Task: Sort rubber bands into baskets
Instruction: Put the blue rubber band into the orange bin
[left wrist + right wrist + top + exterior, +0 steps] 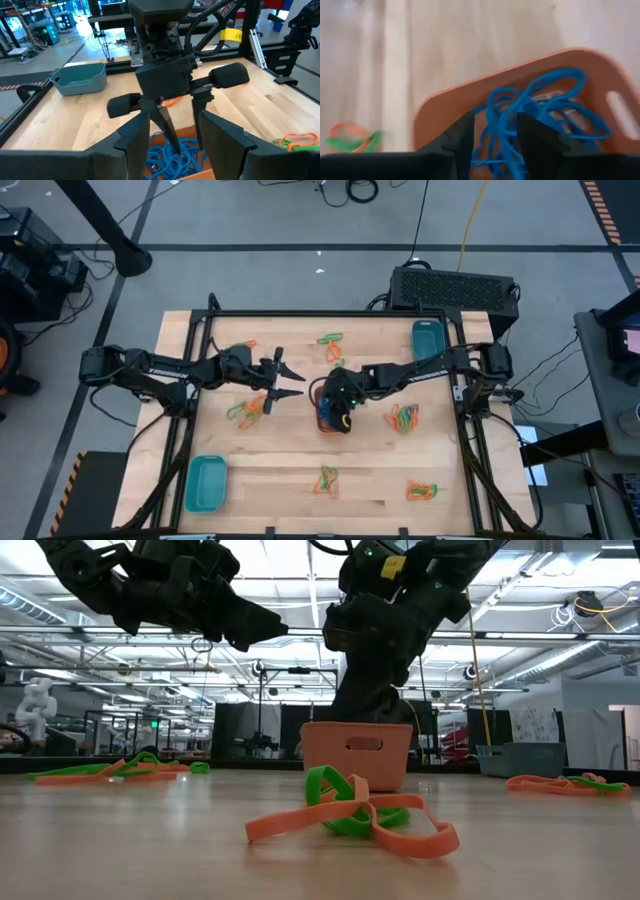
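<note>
Taking the orange basket (327, 412) at mid-table as our landmark, we go left to right. At the front-left corner, well apart from it, stands a teal basket (208, 482). The left gripper (288, 378) hovers just left of the landmark and behind it, fingers partly open and empty, over a green-and-orange clump of rubber bands (247, 409).

The right gripper (492, 131) hangs directly over the orange basket, fingers parted, with the blue rubber bands (535, 112) lying inside it. We judge the step to be a release: we would keep the fingers apart and lift straight up, checking that no loop drags out on a fingertip.

Right of the landmark lie more mixed clumps (404, 417), and the second teal basket (428, 337) sits at the back right.

From above, the right gripper covers most of the orange basket. We cannot confirm that every blue strand is free of the fingers.
</note>
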